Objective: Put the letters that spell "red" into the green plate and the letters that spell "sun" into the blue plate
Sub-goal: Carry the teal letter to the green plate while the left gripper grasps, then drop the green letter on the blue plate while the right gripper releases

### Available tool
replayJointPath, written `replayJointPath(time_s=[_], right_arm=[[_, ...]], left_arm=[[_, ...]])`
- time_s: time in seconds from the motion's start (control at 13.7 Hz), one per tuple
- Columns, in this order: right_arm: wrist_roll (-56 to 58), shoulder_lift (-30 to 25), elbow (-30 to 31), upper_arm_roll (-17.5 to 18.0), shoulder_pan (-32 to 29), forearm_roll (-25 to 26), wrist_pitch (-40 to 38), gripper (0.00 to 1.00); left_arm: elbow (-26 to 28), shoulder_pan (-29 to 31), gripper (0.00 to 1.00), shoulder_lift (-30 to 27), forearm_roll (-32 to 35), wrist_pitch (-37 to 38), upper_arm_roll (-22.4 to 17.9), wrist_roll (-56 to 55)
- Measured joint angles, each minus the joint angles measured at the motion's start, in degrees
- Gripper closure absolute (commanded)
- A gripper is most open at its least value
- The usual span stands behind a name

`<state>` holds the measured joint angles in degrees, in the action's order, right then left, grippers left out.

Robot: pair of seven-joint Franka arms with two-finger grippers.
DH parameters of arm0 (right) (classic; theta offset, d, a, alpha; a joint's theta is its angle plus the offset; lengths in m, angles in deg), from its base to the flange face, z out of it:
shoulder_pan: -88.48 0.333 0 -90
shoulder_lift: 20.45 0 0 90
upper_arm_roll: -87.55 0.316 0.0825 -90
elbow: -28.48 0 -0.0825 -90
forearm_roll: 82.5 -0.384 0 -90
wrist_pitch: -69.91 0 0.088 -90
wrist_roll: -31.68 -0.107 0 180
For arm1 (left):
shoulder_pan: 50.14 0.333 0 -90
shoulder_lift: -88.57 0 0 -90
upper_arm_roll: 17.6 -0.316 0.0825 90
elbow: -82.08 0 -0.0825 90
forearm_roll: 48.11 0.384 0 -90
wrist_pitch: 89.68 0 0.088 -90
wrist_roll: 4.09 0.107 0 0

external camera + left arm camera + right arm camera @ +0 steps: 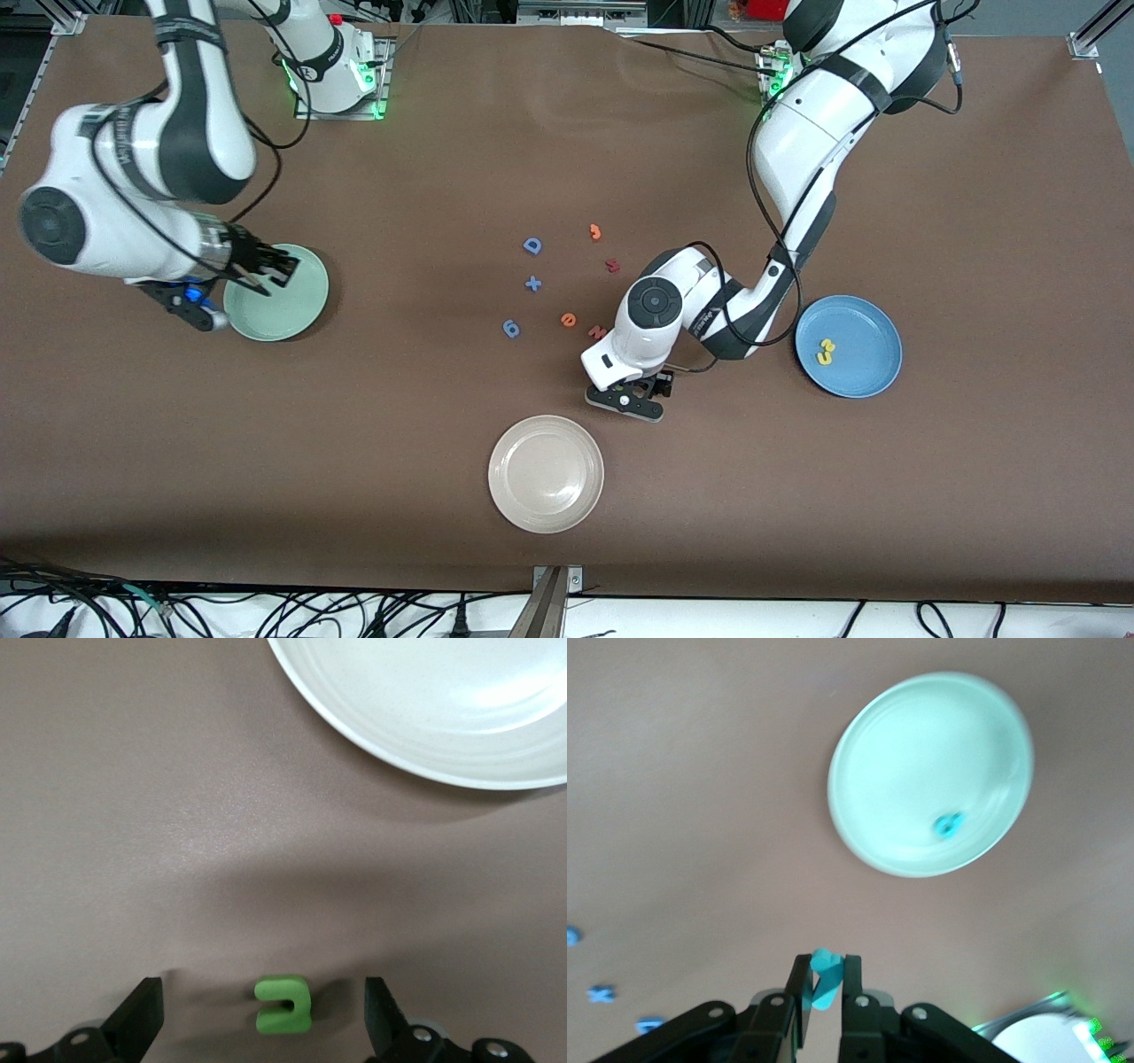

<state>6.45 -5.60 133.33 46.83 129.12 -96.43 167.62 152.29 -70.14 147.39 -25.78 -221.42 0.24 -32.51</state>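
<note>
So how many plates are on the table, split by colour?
round pale mint-green plate: 1
round medium-blue plate: 1
round cream-white plate: 1
Total: 3
</note>
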Motion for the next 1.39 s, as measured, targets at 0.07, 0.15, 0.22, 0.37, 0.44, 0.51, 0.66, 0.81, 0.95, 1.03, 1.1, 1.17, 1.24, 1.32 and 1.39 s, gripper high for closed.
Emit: replayJointPath(time_s=[0.07,0.15,0.22,0.37,0.44,0.51,0.66,0.81,0.95,1.03,1.1,1.17,1.24,1.32,1.39], right_arm=[[3.74,0.12,0.42,-1.64,-0.1,1.11,0.02,1.0],[7.55,0.45,0.88,-3.1,-0.25,1.77,0.26,1.0],[10.62,0.88,1.35,-4.1,-0.49,1.97,0.78,1.0],[15.12,2.15,3.22,-5.27,-1.0,2.05,4.51,1.0],[17.03,2.93,5.38,-5.46,-1.16,2.06,8.85,1.0],[18.82,3.74,8.2,-5.48,-1.38,2.06,14.21,1.0],[22.58,5.96,14.2,-5.49,-2.04,2.05,23.85,1.0],[24.25,8.19,17.98,-5.48,-2.63,1.8,28.57,1.0],[24.48,9.27,20.24,-5.35,-2.69,1.27,31.28,1.0],[24.49,9.61,21.09,-5.22,-2.7,0.8,32.48,1.0],[24.53,9.9,21.76,-4.92,-2.72,-0.19,33.19,1.0],[24.7,10.28,22.21,-4.45,-2.71,-1.51,33.59,1.0],[25.1,10.78,22.45,-3.99,-2.71,-2.39,34.14,1.0],[25.7,11.51,22.53,-3.69,-2.71,-2.9,35.08,1.0],[26.36,12.33,22.55,-3.62,-2.81,-3.34,36.15,1.0]], left_arm=[[-0.29,-0.53,0.04,0.36,0.0,0.0,-0.42,-0.18],[-0.37,-0.98,0.08,0.53,0.0,0.0,-0.65,-0.29],[-0.53,-1.22,0.14,0.54,0.02,0.01,-0.77,-0.35],[-0.92,-1.41,0.3,0.45,0.02,0.4,-0.78,-0.35],[-0.93,-1.49,0.37,0.34,0.02,0.6,-0.74,-0.35],[-0.94,-1.56,0.44,0.3,0.02,0.91,-0.73,-0.36],[-0.98,-1.73,0.66,0.08,0.01,0.96,-0.56,-0.37],[-0.99,-1.88,0.85,-0.19,0.01,1.55,-0.5,-0.4],[-1.03,-1.85,0.89,-0.47,0.02,3.02,-0.56,-0.41],[-1.08,-1.81,0.89,-0.69,0.02,4.48,-0.67,-0.41],[-1.19,-1.7,0.89,-0.95,0.02,6.06,-0.72,-0.41],[-1.32,-1.56,0.91,-1.4,0.02,7.71,-0.74,-0.37],[-1.45,-1.42,0.91,-2.1,0.02,9.35,-0.74,-0.14],[-1.59,-1.23,0.92,-2.94,0.01,10.88,-0.73,0.57],[-1.66,-0.92,0.95,-3.96,-0.05,12.76,-0.74,1.68]])
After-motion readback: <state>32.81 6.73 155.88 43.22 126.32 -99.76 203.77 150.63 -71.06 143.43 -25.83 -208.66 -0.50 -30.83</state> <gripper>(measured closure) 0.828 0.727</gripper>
